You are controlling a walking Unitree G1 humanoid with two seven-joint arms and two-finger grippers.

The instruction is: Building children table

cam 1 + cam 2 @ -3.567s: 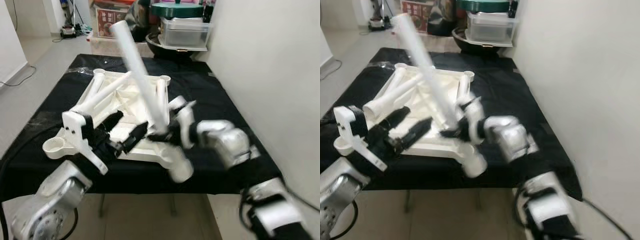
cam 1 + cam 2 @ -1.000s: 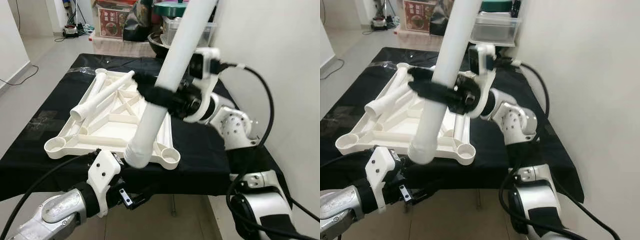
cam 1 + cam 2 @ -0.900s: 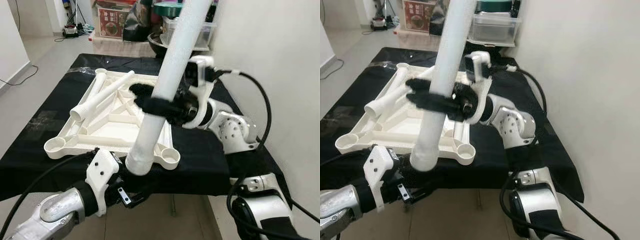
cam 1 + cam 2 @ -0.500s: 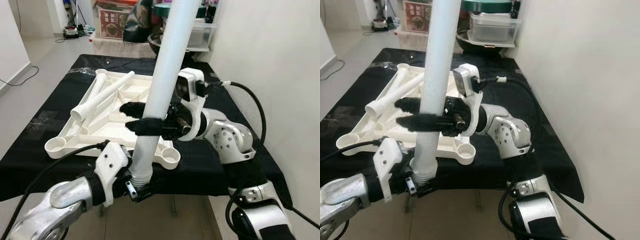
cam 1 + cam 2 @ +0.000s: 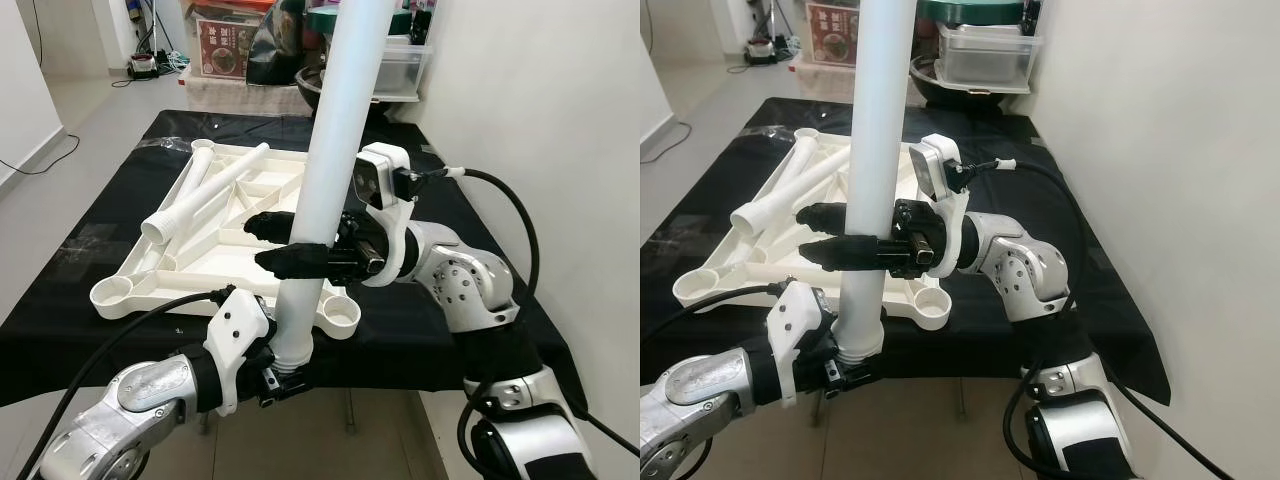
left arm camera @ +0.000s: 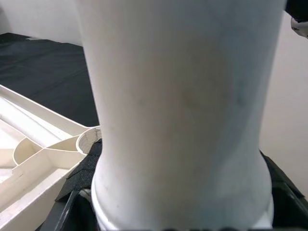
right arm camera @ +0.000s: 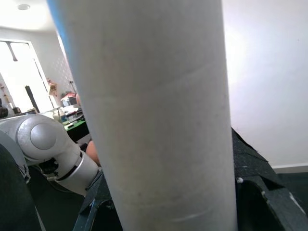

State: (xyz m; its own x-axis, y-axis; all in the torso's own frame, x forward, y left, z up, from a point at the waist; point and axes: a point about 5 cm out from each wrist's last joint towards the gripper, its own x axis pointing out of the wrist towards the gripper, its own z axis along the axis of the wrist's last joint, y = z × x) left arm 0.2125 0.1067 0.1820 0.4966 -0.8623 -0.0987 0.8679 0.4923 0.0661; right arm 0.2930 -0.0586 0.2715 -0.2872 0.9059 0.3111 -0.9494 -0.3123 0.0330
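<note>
While both hands [image 5: 275, 250] [image 5: 283, 375] clamp upright leg [image 5: 325, 180], it hides only a strip of tabletop [image 5: 215, 240].

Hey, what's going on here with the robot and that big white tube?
The robot holds a white table leg upright in front of a black-covered table. Its right claw grips the leg midway, and its left claw is at the leg's threaded bottom end. The upturned white tabletop lies on the table with other legs resting on it. The held leg is not yet in a corner socket.
</note>
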